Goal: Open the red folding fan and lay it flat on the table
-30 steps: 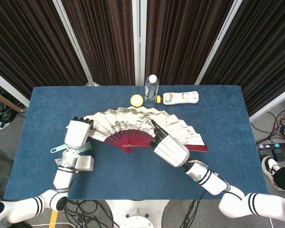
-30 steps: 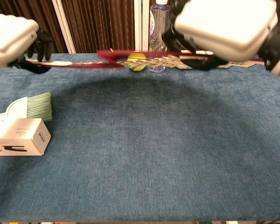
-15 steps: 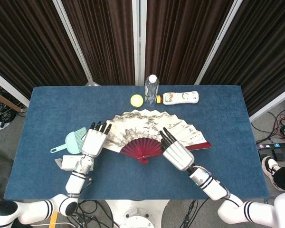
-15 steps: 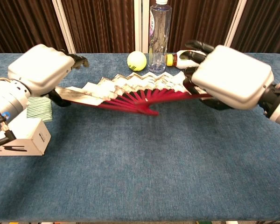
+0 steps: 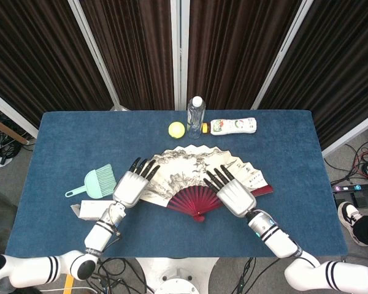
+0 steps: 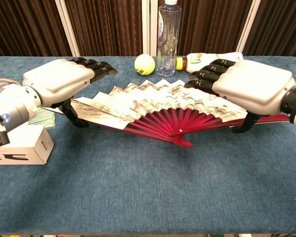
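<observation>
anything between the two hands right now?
Yes: the open red fan spans the gap from the left hand to the right hand, clearest in the head view.

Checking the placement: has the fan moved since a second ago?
Yes. The fan has come toward the robot, away from the tennis ball, and dropped closer to the table.

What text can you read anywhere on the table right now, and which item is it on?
None of it is legible.
White box: dark printed marks, too blurred to read.
Lying bottle: label print too small to read.
Fan: ink painting and small marks near its right end, unreadable.
Upright water bottle: no readable label.
</observation>
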Robot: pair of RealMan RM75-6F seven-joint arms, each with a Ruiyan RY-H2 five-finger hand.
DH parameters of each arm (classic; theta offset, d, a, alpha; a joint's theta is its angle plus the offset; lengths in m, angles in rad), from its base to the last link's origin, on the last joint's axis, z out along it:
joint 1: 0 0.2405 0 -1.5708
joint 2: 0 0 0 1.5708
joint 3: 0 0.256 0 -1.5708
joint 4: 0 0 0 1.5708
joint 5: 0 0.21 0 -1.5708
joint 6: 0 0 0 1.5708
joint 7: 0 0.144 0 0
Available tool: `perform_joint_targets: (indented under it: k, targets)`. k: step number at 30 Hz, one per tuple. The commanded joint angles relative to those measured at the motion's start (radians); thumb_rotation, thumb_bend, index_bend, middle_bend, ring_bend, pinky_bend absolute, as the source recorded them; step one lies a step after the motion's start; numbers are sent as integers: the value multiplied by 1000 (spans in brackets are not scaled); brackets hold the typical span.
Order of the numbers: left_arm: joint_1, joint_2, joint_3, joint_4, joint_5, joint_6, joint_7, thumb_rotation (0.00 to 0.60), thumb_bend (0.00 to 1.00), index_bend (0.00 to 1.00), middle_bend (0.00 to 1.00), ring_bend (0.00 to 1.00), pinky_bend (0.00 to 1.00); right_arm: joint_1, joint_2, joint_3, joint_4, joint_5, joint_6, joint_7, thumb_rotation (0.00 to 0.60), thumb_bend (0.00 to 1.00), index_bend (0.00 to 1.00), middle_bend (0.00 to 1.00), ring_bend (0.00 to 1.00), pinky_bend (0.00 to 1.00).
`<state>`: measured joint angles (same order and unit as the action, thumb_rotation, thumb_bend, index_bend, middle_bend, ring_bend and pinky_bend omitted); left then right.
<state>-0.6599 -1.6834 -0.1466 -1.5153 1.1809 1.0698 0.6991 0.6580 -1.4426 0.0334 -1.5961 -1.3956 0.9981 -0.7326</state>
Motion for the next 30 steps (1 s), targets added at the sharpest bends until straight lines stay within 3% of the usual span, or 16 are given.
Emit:
perform_joint_targets:
  k: [1,6,13,18,21,25,30]
  targets:
    - [-35,34,-25,-27,-70,-68,-10,600,0,2,0,0,6,13,33,13,-30,34,-35,15,600,0,0,0,0,0]
    - [-65,74,-55,-41,-167,-97,21,600,0,0,0,0,0,19,62,21,-39,46,-32,6,600,0,0,0,0,0]
    - [-99,223,-67,-150,-295,-207,-25,600,0,0,0,0,0,-2,98,36,-28,62,4,74,600,0,0,0,0,0]
    - [-32,256,-78,-161,-218,-74,-145,600,0,0,0,0,0,-57,160,27,-25,24,75,215,600,0,0,0,0,0]
    - [33,277,-71,-117,-139,50,-217,600,0,12,2,0,0,-113,198,24,-4,-13,151,398,600,9,0,41,0,0]
    - [142,313,-56,-38,-70,162,-420,600,0,77,46,4,12,-202,240,7,49,-55,258,644,600,91,0,111,0,0]
    - [260,386,7,-8,-24,234,-540,600,0,97,80,22,34,-292,270,-30,102,-97,354,785,600,103,0,104,0,0]
